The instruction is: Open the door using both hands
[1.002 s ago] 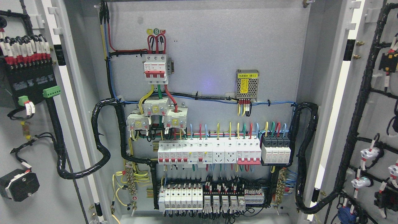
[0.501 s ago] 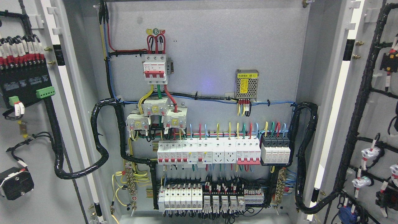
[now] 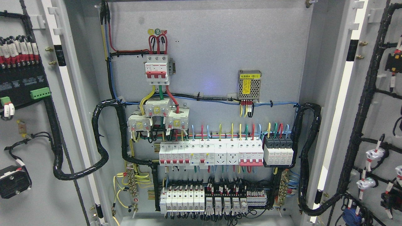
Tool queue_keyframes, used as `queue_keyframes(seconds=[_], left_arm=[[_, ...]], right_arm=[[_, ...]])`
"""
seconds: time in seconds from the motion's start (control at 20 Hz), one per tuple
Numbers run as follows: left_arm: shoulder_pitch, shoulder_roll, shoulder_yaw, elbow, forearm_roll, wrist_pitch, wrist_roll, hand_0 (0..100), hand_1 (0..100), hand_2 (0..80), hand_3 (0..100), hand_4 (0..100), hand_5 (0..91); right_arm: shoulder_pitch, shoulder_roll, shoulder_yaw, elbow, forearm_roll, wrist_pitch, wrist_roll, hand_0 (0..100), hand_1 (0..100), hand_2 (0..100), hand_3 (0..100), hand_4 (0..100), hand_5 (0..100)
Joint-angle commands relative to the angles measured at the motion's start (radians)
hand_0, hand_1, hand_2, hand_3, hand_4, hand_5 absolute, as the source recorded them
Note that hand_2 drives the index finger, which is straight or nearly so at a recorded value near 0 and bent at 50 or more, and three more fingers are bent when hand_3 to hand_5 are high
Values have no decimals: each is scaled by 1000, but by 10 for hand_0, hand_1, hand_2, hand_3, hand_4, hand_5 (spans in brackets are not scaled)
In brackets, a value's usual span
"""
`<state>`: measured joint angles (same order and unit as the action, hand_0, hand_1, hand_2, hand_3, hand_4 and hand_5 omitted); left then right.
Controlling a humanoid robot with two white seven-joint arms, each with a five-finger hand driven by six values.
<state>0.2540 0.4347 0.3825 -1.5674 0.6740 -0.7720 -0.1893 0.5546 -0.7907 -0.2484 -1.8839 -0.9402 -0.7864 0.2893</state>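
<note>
1. Grey electrical cabinet back panel [image 3: 213, 47] filling the middle, fully exposed.
2. Left door [image 3: 34, 194] and right door [image 3: 381, 119] swung wide open at the edges, wiring on their inner faces.
3. Breaker row [image 3: 210, 153] low on panel; black cable loom [image 3: 100, 147] beside it.
4. No robot hands visible; grip unknowable.

Two doors stand open: the left door [image 3: 28, 131] and the right door [image 3: 377, 125]. On the back panel [image 3: 213, 40] there is one big white breaker with a red handle [image 3: 156, 69], three white current transformers [image 3: 158, 115] and one power supply module [image 3: 249, 84] with a yellow label. Below sit two rows of breakers, the upper row [image 3: 211, 153] and the lower row [image 3: 213, 201]. Two white sockets [image 3: 226, 153] sit in the upper one. No hand is in view.
</note>
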Motion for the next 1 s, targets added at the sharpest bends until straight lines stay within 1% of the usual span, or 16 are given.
queue_keyframes(seconds=[0.0, 0.2, 0.35, 0.55, 0.7, 0.95], left_arm=[[-56, 29, 6, 116, 1, -96, -1, 0, 0, 0, 0, 30, 0], [-81, 29, -1, 150, -2, -81, -1, 0, 0, 0, 0, 30, 0], [-104, 47, -2, 168, -2, -30, -1, 0, 0, 0, 0, 31, 0], [-122, 48, -1, 178, -4, 0, 1, 0, 0, 0, 0, 31, 0], [-137, 64, 3, 178, -2, 54, 1, 0, 0, 0, 0, 31, 0], [-145, 68, 10, 179, -4, 106, 2, 0, 0, 0, 0, 31, 0]], right_arm=[[13, 1, -12, 2, -5, -4, 1, 107, 0, 0, 0, 0, 0], [15, 1, -12, 6, -17, -4, 1, 107, 0, 0, 0, 0, 0], [15, -2, -12, 6, -32, -4, -1, 107, 0, 0, 0, 0, 0], [15, -1, -22, 8, -34, -4, -1, 107, 0, 0, 0, 0, 0], [15, 1, -22, 9, -35, -4, -2, 107, 0, 0, 0, 0, 0], [15, 1, -23, 16, -35, -4, -2, 106, 0, 0, 0, 0, 0]])
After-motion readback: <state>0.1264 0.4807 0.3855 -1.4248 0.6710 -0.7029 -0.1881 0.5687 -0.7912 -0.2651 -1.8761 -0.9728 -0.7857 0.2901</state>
